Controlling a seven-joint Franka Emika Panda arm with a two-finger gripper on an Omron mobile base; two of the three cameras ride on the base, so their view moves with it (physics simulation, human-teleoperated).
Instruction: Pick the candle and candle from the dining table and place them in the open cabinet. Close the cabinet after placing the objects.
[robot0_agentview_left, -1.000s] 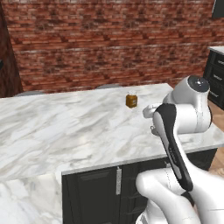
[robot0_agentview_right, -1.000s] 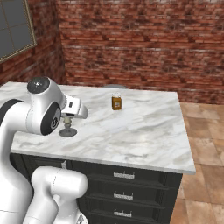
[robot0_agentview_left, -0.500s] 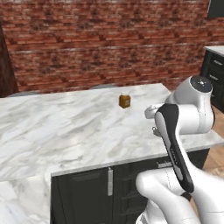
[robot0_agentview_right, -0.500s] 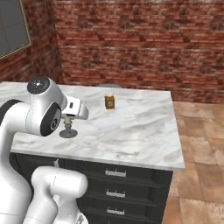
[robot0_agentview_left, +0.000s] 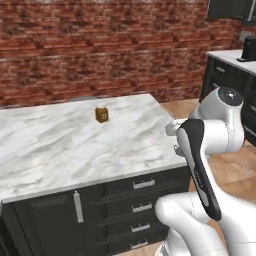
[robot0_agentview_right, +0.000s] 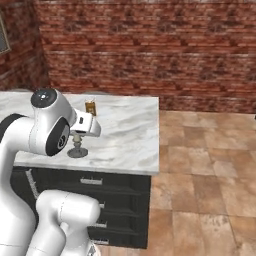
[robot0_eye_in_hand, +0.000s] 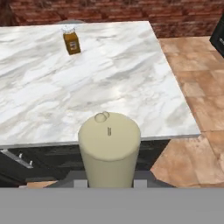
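1. Centrally in the hand view, a short cream stick candle (robot0_eye_in_hand: 109, 148) stands upright with a small wick at its top, very near the camera.
2. Its grey-silver stemmed holder with a round base (robot0_agentview_right: 77, 151) shows in the right base view, hanging just under the hand.
3. Clamped on this candle is the robot's two-finger gripper (robot0_agentview_right: 78, 139), its jaws narrowed around it.
4. The candle sits over the near front edge of the large rectangular dining table with a white, grey-veined marble top (robot0_agentview_left: 60, 145). Whether the holder's base touches the marble cannot be told.
5. A small amber-orange candle in a clear glass jar stands upright farther back on the marble, well apart from the stick candle.
6. Below the tabletop is a dark base with drawers and silver handles (robot0_agentview_left: 140, 185).
7. Behind the table runs a red brick wall (robot0_agentview_right: 150, 55). Terracotta floor tiles (robot0_agentview_right: 205, 170) spread past the table's right end.
8. At the far right of the left base view stands a separate marble worktop on dark drawers (robot0_agentview_left: 232, 57).
9. Compared with a second ago, the whole scene has slid leftward in both base views, so the camera has moved with the base. More floor and the table's right end now show. The arm's pose and its grip look unchanged.
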